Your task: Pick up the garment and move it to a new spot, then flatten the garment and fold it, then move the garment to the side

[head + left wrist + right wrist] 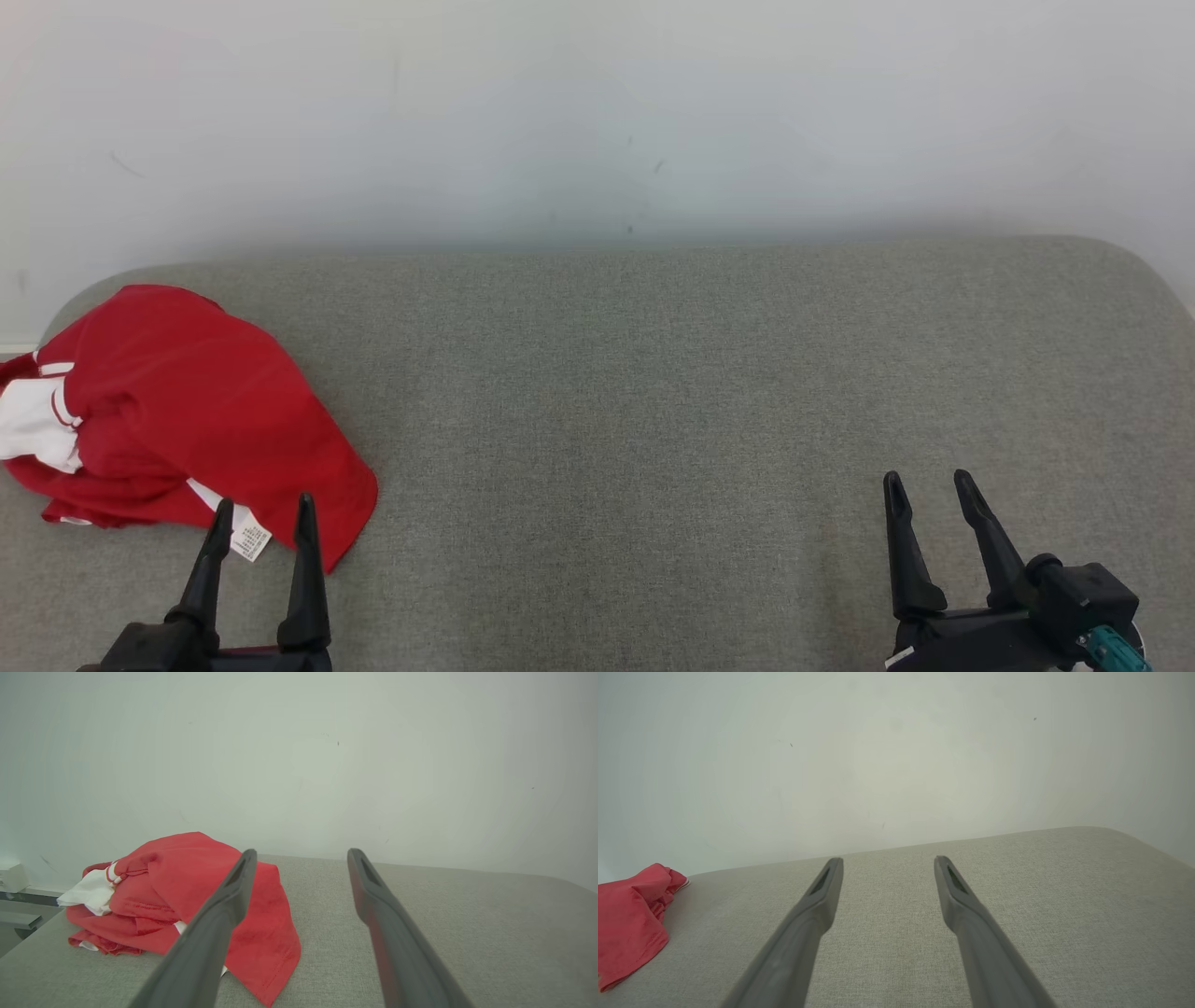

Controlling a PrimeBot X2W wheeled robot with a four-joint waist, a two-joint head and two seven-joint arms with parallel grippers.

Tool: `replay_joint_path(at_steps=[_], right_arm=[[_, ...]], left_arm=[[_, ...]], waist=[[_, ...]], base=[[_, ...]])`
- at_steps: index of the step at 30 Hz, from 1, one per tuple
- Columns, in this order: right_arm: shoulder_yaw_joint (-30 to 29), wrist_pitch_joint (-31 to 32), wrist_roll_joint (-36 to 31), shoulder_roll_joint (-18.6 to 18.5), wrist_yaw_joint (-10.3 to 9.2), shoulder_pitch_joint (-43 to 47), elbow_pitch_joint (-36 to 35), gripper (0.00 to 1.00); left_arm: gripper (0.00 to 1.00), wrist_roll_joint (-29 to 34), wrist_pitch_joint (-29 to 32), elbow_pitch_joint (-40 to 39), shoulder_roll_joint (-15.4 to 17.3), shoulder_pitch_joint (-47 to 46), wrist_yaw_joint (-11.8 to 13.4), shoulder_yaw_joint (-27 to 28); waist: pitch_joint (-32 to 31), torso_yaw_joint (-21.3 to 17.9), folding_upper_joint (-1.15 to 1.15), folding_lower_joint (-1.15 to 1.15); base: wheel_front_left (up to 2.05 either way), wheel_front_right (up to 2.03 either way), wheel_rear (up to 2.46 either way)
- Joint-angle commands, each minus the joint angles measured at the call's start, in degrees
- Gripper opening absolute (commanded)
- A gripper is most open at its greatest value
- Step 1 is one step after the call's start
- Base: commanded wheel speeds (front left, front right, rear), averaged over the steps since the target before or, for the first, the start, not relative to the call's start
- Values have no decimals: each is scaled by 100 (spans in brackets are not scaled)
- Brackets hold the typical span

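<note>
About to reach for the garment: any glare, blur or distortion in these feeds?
Head view: soft even light, no glare, garment sharp. Left wrist view: fingers blur near the lens, garment beyond is clear. Right wrist view: wide-angle bends the far edge of the grey surface.

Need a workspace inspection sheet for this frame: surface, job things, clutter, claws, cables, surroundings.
surface: grey fabric surface, rounded far corners, mostly bare
job's things: red garment with white trim, crumpled in a heap at the far left, not flattened or folded; white label showing at its near edge
clutter: nothing seen
claws: left claw open, holding nothing, tips at the garment's near edge; right claw open, holding nothing, over bare surface at the right
cables: nothing seen; teal fitting at the right claw's base
surroundings: pale wall behind, a few small dark marks
</note>
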Motion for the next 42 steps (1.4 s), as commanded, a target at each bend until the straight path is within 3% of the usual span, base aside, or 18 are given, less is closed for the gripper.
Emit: replay_joint_path(at_steps=[1, 16, 32, 38, 42], right_arm=[[-20, -34, -114, -16, -10, 18, -32, 100], [-39, 25, -511, -17, -12, 97, -83, 100], [-35, 86, -473, -17, -12, 136, -88, 100], [-26, 76, -422, -15, -12, 187, -48, 100], [3, 42, -363, -15, -12, 221, 23, 100]], left_arm=[[100, 121, -47, -21, -2, 54, -38, 15], [100, 481, -189, 185, 43, 101, -131, -1], [100, 353, -196, 324, 109, 41, -157, -2], [100, 397, -196, 433, 112, -9, -100, 27], [100, 456, -196, 518, 123, -13, 0, 95]], waist=[[-2, -1, 0, 0], [-23, 1, 0, 0], [-82, 70, 0, 0], [-80, 288, 0, 0], [-88, 631, 0, 0]], base=[[0, 0, 0], [0, 0, 0], [0, 0, 0], [0, 0, 0], [0, 0, 0]])
